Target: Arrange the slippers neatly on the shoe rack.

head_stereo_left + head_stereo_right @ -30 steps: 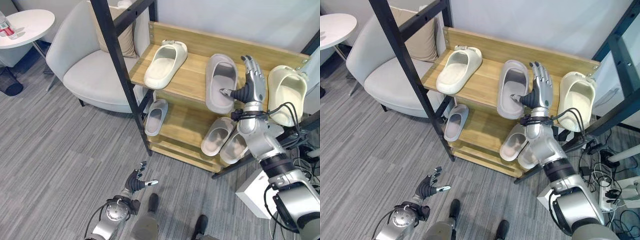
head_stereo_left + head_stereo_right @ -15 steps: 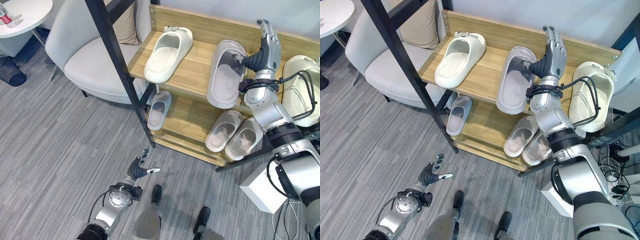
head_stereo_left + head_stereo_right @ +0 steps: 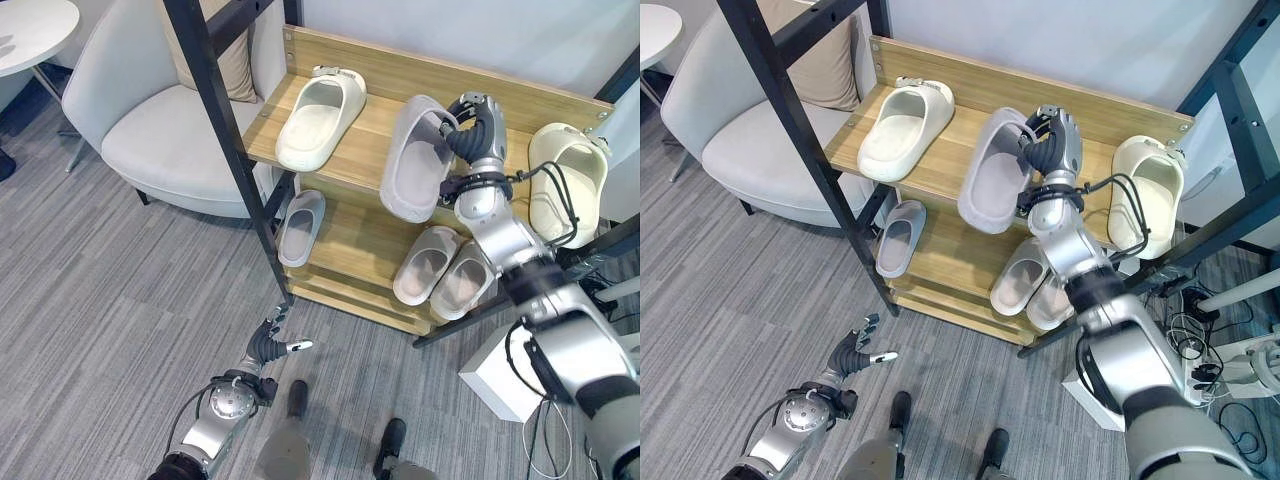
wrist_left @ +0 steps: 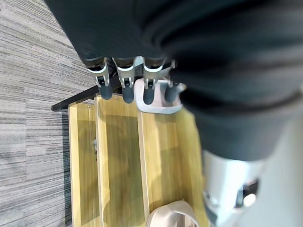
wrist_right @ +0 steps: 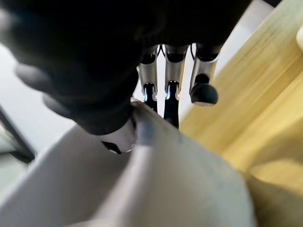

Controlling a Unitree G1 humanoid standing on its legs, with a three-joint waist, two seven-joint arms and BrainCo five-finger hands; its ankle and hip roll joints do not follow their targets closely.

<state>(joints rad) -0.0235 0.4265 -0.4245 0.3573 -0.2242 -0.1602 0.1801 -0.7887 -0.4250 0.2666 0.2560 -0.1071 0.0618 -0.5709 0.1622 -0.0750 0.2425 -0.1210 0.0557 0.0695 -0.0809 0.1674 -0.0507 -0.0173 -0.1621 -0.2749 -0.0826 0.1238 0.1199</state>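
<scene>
The right hand (image 3: pixel 472 125) is pinching the grey slipper (image 3: pixel 415 160) by its side rim, upper centre; tilting, it could slide off the shoe rack (image 3: pixel 368 150); left hand (image 3: pixel 268 345) is hanging relaxed, lower left.

The right hand (image 3: pixel 472 125) covers part of the grey slipper's (image 3: pixel 415 160) side rim. At 10 o'clock the round table (image 3: pixel 32 30) is cut by the edge. The cream slipper's (image 4: pixel 171 215) front is cut off in the left wrist view.

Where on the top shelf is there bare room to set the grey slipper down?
Bare wood lies between the cream slipper and the grey slipper in the right robot hand. Toward the white slipper it is crowded.
</scene>
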